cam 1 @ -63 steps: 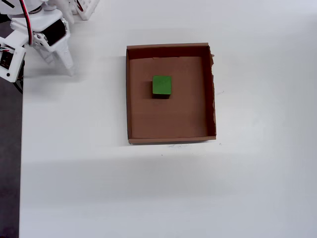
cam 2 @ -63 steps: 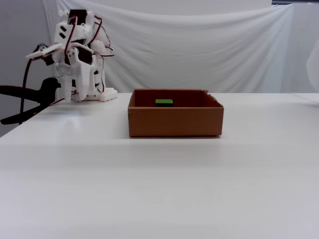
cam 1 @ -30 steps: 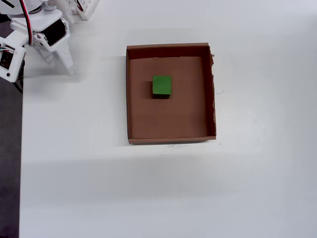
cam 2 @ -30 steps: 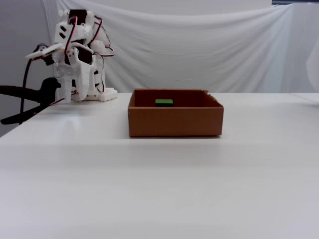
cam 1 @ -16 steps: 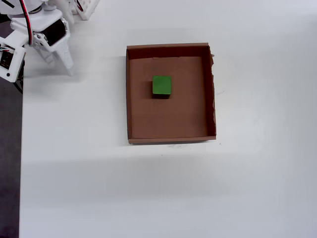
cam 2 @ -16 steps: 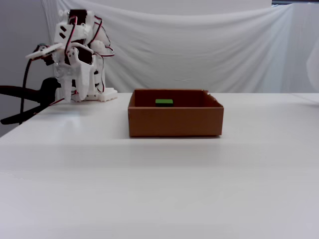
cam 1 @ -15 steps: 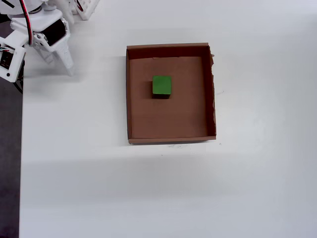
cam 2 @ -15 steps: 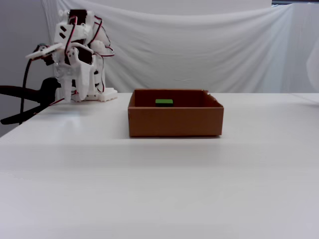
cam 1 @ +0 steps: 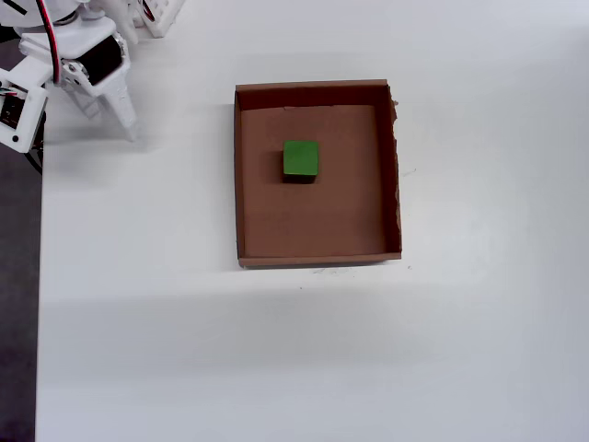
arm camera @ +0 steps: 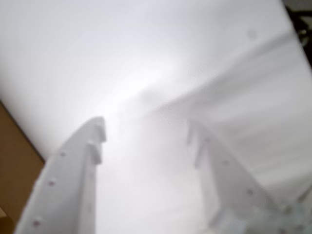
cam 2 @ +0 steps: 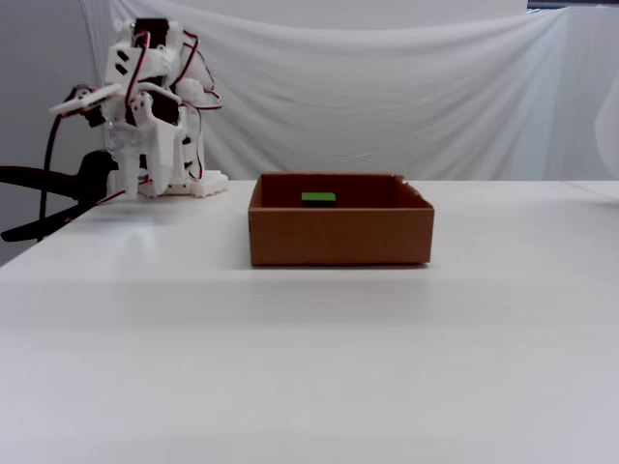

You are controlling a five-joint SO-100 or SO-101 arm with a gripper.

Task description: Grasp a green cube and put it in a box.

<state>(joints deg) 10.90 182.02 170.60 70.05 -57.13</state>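
One green cube (cam 1: 300, 158) inside box (cam 1: 244, 184); blurred gripper (arm camera: 146, 131) seemingly parted, empty

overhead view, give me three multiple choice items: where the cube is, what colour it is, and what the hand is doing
1. Where is the cube?
A. on the bare table
B. inside the box
C. in the hand

2. What colour is the cube?
A. red
B. blue
C. green

3. What is the hand's state?
A. open and empty
B. shut on the cube
C. pressing on the box

Answers:
1 B: the cube lies on the floor of the box.
2 C: its top is bright green.
3 A: the hand shows spread fingers with nothing between, away from the box.
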